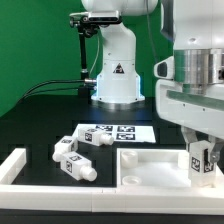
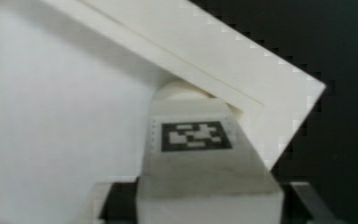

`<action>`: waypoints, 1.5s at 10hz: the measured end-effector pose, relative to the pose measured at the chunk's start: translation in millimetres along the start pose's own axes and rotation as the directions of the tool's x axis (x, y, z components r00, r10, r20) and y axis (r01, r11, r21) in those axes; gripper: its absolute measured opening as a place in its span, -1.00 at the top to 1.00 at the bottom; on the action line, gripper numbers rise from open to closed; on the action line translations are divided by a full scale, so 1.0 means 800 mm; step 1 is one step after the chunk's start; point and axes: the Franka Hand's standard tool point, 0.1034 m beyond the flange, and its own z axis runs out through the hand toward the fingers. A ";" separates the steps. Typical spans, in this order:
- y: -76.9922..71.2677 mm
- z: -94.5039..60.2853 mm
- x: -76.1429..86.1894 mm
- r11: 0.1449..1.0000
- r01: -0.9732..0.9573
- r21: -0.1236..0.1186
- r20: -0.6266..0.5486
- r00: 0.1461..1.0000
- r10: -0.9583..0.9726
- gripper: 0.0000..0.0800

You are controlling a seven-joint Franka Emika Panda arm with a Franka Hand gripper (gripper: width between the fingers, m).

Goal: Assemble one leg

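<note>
My gripper (image 1: 198,165) is shut on a leg (image 1: 197,158), a chunky white peg with a black-and-white tag, and holds it upright over the right corner of the white tabletop (image 1: 145,168). In the wrist view the leg (image 2: 197,135) sits between my dark fingers (image 2: 123,202), its far end next to the inside of the corner of the tabletop's raised rim (image 2: 247,75). I cannot tell whether the leg touches the tabletop. Other loose legs lie on the black table at the exterior view's left (image 1: 72,158) and near the middle (image 1: 97,137).
The marker board (image 1: 122,130) lies flat behind the tabletop. A white L-shaped rail (image 1: 20,168) runs along the front and the exterior view's left. The robot's base (image 1: 115,75) stands at the back, with a black cable to its left.
</note>
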 end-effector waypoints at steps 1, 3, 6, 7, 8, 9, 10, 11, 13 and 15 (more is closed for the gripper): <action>0.001 0.001 0.000 0.984 -0.180 0.017 0.029 0.983 0.180 0.28; 0.002 0.001 -0.001 0.970 -0.241 0.021 0.033 0.970 0.240 0.28; 0.000 0.000 -0.002 0.999 0.025 0.026 0.011 1.000 -0.025 -0.44; -0.004 0.000 -0.006 0.971 0.236 0.045 -0.001 0.972 -0.237 -0.57; -0.002 0.003 -0.016 0.930 0.365 0.046 0.000 0.931 -0.366 -0.61; 0.002 0.004 -0.026 0.904 0.426 0.038 -0.003 0.905 -0.426 -0.61; 0.002 0.004 -0.021 0.875 0.483 0.037 -0.007 0.876 -0.483 -0.61; 0.002 0.004 -0.018 0.846 0.532 0.035 -0.010 0.847 -0.532 -0.62; 0.001 0.003 -0.008 0.625 0.780 0.007 -0.026 0.625 -0.780 -0.62; 0.002 0.001 -0.004 0.357 0.933 -0.039 0.003 0.357 -0.934 -0.62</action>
